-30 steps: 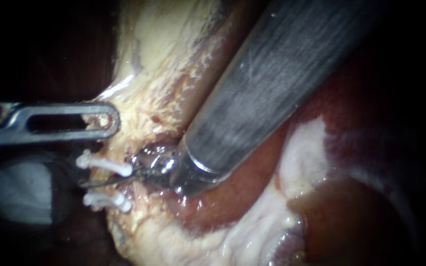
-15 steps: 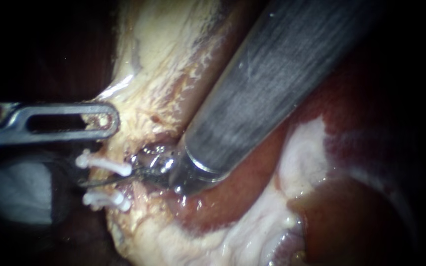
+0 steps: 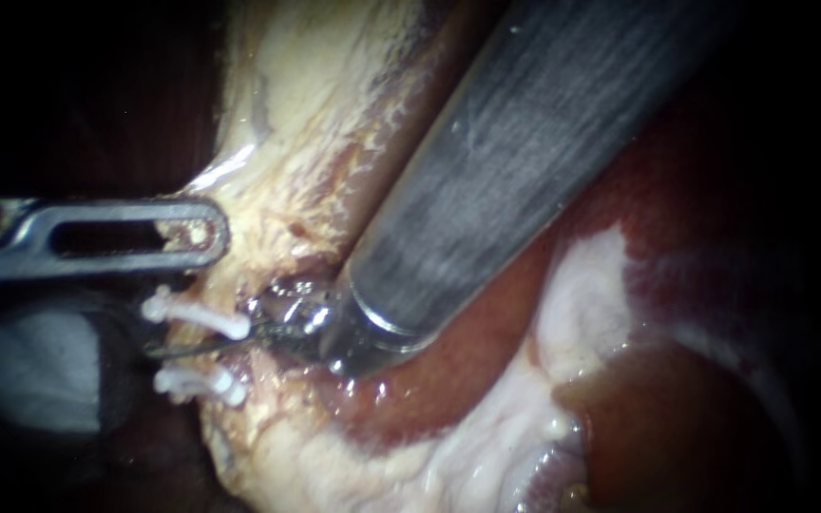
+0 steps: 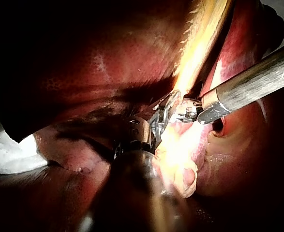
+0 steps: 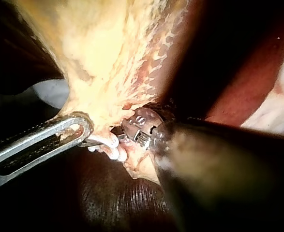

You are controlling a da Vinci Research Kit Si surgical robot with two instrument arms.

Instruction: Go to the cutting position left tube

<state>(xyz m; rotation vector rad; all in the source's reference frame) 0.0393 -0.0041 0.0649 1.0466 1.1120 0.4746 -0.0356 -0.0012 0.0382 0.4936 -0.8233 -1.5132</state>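
- The left instrument (image 3: pixel 209 236) comes in level from the left, and its slotted jaws are clamped on the left edge of the pale tissue (image 3: pixel 296 142); a bit of that tissue shows through the slot at the tip.
- The pale tissue runs from the far side towards the near side as a yellowish-white band, ragged and reddish where it narrows.
- The tube (image 3: pixel 247 369) lies at the narrow near end of that band, just right of the left instrument's tip and a little nearer.
- Two white clips sit across the tube with their free ends pointing left: the farther clip (image 3: pixel 197 318) and the nearer clip (image 3: pixel 192 383).
- The right instrument (image 3: pixel 201 347) comes down from the far right on a thick grey shaft, and its metal wrist rests against the right side of the tube.
- A thin dark blade (image 3: pixel 178 351) of the right instrument reaches left across the tube, between the two clips and past their free ends.
- Whether the right instrument's tip is spread or closed cannot be told, since only that one blade shows clearly.
- In the right wrist view the tip lies just beside the clips, with the left instrument's slotted jaw touching the pale tissue close by.
- The liver (image 3: pixel 696 285) lies dark red to the right of the shaft, with whitish, wet tissue along its near edge.
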